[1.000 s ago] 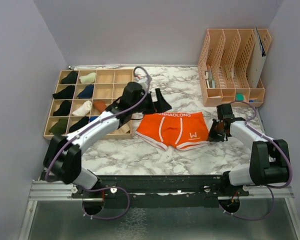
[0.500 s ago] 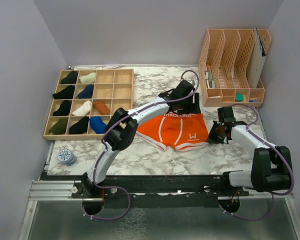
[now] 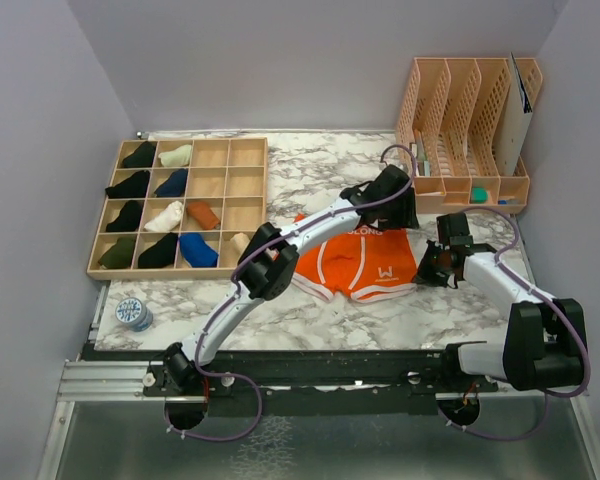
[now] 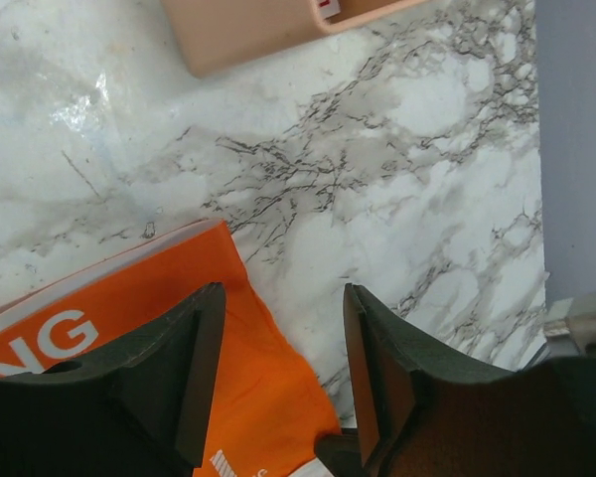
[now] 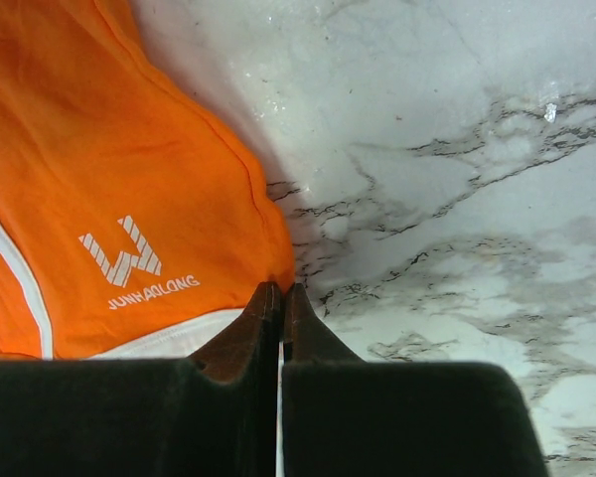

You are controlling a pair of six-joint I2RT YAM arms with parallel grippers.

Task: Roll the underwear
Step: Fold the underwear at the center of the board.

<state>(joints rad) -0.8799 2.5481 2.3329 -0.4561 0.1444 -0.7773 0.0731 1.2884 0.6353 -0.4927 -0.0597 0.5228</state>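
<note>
1. One pair of orange briefs [image 3: 355, 262] lies spread flat on the marble worktop [image 3: 330, 165], right of centre. Its lettered waistband [image 4: 60, 333] is towards the far side and the leg hems towards the near edge.
2. The cloth looks light, thin and limp. It has no stiffness to push against, so it will likely wrinkle or drag over the smooth stone rather than turn over neatly.
3. The best holds, I judge, are the two corners of one edge, kept slightly taut between them so the roll starts straight. The elastic waistband looks like the firmest part to pinch.
4. The left end effector [image 4: 281, 293] hovers released, jaws wide, over the waistband's right corner.
5. The right end effector [image 5: 280, 290] is clenched, its tips meeting at the briefs' right side edge near the leg hem. Whether any cloth is pinched between them I cannot tell.
6. The rust-brown briefs [image 3: 204, 214] sit bundled in a compartment of the divided tray [image 3: 226, 153], well apart to the left.
</note>
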